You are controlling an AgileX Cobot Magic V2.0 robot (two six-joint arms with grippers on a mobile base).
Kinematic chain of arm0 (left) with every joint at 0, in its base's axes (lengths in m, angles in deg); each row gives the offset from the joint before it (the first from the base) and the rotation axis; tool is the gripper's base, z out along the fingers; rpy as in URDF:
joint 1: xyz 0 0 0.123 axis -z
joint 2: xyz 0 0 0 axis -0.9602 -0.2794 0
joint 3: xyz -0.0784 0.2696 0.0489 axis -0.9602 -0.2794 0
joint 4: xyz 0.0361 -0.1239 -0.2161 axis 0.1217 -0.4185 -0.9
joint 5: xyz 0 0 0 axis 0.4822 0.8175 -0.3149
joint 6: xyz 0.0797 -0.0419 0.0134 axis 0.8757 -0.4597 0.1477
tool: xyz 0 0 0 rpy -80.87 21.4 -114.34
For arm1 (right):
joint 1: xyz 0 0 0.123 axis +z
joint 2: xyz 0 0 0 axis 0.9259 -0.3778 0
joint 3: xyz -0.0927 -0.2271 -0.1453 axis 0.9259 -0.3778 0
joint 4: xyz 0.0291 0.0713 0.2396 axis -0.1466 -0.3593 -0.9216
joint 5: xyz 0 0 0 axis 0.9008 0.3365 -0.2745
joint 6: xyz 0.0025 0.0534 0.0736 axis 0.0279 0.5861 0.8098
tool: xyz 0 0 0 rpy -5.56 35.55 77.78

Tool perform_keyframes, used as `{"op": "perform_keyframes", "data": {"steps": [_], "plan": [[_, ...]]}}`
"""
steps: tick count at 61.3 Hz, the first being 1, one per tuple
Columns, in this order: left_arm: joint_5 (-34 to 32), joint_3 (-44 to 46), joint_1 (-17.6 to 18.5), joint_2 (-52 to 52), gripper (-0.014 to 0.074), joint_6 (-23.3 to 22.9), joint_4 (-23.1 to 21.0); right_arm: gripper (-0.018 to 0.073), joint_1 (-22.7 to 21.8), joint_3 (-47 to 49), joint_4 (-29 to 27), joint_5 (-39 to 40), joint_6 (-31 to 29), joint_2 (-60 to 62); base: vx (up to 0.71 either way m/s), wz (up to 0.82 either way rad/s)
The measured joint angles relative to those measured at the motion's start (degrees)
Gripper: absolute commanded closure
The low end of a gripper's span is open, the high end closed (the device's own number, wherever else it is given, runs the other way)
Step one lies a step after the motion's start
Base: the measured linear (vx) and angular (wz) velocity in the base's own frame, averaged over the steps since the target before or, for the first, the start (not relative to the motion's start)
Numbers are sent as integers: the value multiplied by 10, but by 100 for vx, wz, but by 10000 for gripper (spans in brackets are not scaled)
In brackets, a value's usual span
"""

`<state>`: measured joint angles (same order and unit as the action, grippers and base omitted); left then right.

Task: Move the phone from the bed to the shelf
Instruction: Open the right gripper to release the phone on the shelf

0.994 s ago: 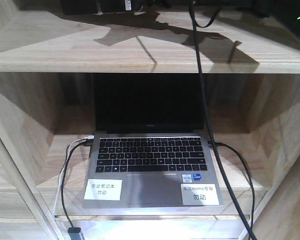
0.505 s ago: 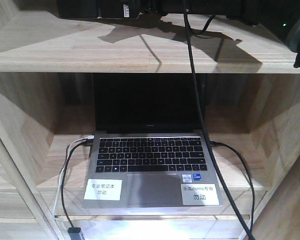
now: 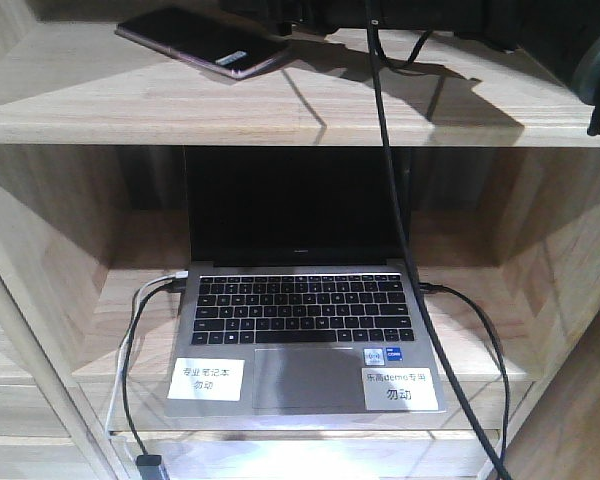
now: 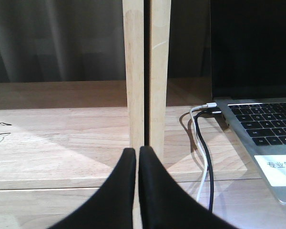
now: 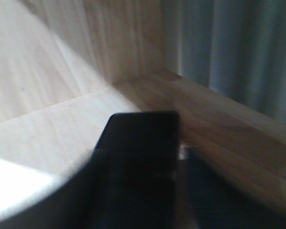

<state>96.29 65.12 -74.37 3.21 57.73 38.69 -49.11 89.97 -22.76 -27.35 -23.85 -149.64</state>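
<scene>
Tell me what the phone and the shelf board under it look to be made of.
The phone: glossy black face, likely glass, since it shines, with a pinkish rim that looks metallic. The shelf: pale wood with visible grain lines and a matte finish; whether solid or veneer cannot be told.

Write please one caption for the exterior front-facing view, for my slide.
Phone lying on the upper shelf, above an open laptop in the compartment below.
</scene>
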Motion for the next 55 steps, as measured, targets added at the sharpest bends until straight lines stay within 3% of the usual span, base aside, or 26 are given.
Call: {"op": "perform_keyframes", "data": {"steps": [7,26,55], "plan": [[0,0,0,0,596,0,0,-63,0,0,10,6,6,0,0,0],[0,0,0,0,596,0,0,-23,0,0,36,7,21,2,0,0],[0,0,0,0,596,0,0,134,-2,0,50,-19,46,64,0,0]]}}
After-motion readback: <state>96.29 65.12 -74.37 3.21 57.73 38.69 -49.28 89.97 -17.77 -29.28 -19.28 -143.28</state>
